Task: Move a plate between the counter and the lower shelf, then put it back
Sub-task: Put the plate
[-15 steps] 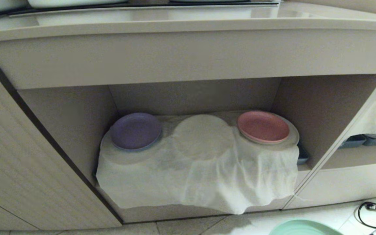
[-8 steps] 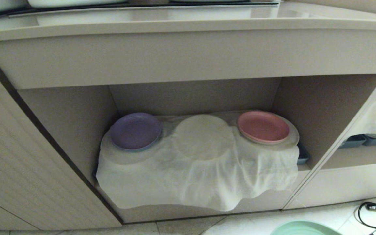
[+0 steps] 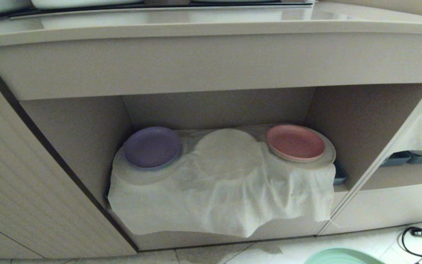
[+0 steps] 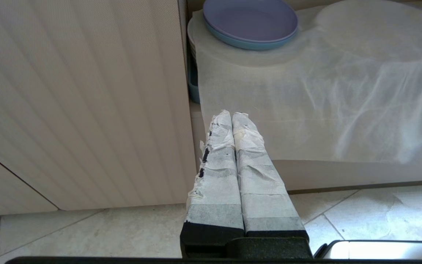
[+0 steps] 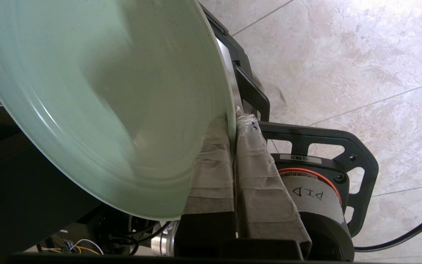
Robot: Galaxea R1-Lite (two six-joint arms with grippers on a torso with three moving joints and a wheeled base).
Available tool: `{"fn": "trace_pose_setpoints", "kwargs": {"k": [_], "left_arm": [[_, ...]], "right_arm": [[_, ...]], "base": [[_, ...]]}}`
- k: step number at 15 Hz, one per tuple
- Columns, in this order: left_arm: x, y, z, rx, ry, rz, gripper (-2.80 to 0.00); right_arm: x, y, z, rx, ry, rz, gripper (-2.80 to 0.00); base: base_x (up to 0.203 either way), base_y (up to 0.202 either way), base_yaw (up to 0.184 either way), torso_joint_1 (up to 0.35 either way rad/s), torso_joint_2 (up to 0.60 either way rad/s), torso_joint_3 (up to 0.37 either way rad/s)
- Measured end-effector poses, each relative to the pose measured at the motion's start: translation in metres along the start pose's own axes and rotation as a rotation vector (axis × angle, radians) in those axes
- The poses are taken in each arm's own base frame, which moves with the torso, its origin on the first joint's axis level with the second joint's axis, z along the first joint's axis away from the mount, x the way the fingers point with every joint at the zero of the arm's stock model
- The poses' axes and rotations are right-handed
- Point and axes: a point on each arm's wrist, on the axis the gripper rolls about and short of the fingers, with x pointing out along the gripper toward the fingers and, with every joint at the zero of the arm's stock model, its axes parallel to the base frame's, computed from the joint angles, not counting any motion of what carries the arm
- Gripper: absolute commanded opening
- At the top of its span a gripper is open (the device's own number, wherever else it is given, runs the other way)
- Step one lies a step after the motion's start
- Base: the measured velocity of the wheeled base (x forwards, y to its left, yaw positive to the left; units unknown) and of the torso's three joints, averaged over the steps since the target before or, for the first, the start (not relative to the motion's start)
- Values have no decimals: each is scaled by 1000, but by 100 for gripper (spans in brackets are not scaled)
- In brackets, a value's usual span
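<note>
The right gripper (image 5: 234,121), its two fingers wrapped in pale cloth tape, is clamped tight on the rim of the round mint-green matte plate (image 5: 104,95), one finger on each face, holding it tilted above the floor. The left gripper (image 4: 232,116) hangs low, parked, its white-taped fingers (image 4: 218,172) pressed together with nothing between them.

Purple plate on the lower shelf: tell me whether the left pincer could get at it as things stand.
Probably yes. The left pincer hangs shut and empty before the lower shelf, and the purple plate sits uncovered atop the white cloth with nothing between; it would have to open first.
</note>
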Motion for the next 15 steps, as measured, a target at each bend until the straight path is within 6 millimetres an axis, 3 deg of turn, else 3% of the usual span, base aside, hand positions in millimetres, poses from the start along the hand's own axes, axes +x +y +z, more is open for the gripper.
{"fn": "trace_pose_setpoints", "kwargs": {"k": [15], "left_arm": [[0, 0, 0, 0, 0, 0, -280]], "right_arm": [[-6, 3, 5, 6, -33, 32, -280]], "base": [[0, 0, 0, 0, 0, 0]]}}
